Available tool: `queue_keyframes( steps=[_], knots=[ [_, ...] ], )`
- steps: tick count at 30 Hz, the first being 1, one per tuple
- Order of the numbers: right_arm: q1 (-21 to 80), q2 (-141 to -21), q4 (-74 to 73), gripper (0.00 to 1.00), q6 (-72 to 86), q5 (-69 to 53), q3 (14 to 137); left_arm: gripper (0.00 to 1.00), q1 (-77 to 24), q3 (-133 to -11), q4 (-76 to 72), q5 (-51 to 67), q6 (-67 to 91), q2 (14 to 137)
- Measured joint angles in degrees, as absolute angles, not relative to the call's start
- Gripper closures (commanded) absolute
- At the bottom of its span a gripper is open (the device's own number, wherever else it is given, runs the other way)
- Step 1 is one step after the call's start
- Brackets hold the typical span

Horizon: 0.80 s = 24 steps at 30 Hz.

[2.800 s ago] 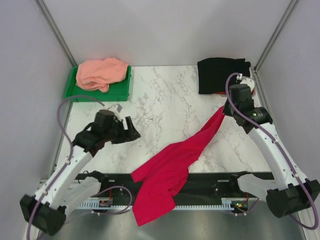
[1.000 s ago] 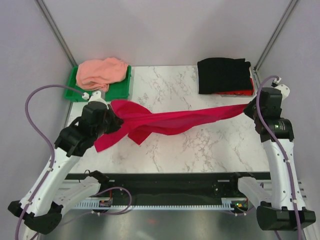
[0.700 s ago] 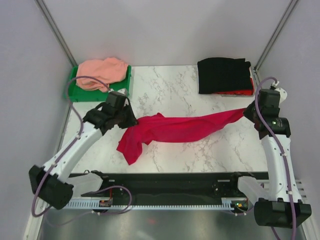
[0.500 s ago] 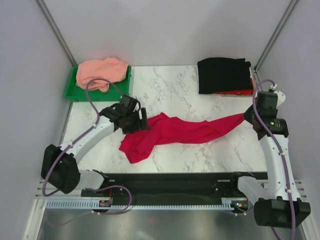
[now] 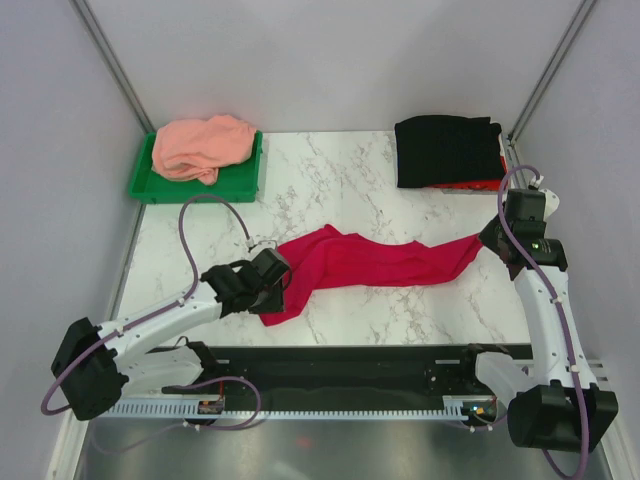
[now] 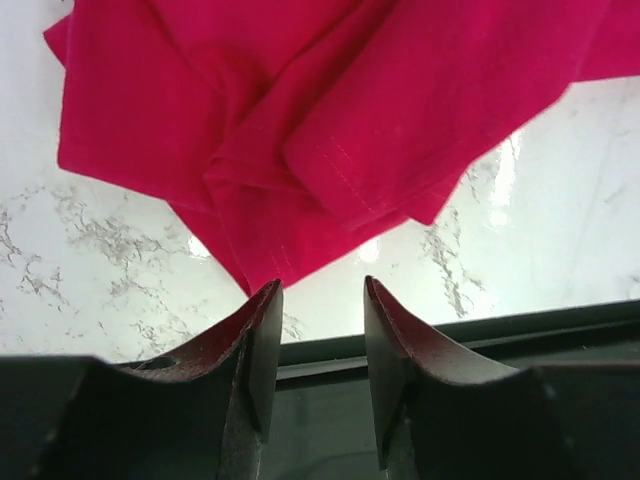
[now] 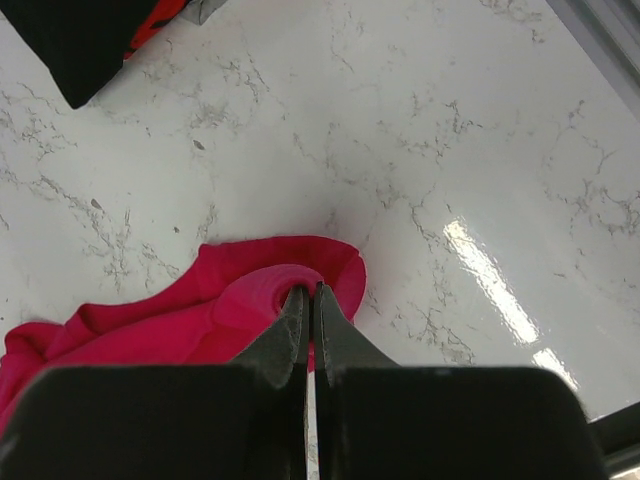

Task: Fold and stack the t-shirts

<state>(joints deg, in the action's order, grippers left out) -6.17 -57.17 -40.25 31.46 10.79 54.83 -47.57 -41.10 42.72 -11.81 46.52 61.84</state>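
Across the middle of the bench [image 5: 340,190] lies the red shirt [image 5: 375,262], drawn out into a long rumpled band from left to right, with folds bunched along its length. Its right end is caught in the right fingers [image 7: 308,310], which are pressed together on a curl of cloth. From the right wrist camera the fabric rolls up around the tips, well above the marble.

At the other end the left fingers [image 5: 272,290] sit low at the shirt's near-left corner. They are apart, with nothing between them. The left wrist camera shows a doubled hem and a pointed corner of the shirt lying on the marble just past the tips. The corner comes close to one tip, but I can't tell whether it touches. The dark strip along the bench's near edge runs under the fingers.

Off in the far left corner the pink shirt [image 5: 200,145] is a crumpled heap in the green tray [image 5: 243,180]. In the far right corner the black shirt [image 5: 445,148] lies folded into a neat square, with a red edge [image 5: 470,185] showing under its near side — both are apart from the red shirt.
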Motion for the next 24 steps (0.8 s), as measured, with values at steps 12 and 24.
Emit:
queue_keyframes(
  steps=[12, 24],
  knots=[
    [-6.17, -57.08, -39.38, 1.00, 31.07, 10.20, 53.82, 0.52, -47.77, -39.88, 35.55, -14.55, 46.70, 67.20],
    [-6.17, -57.08, -38.98, 1.00, 30.55, 10.17, 52.95, 0.43, -47.77, -38.24, 31.66, -14.46, 46.61, 71.90]
  ],
)
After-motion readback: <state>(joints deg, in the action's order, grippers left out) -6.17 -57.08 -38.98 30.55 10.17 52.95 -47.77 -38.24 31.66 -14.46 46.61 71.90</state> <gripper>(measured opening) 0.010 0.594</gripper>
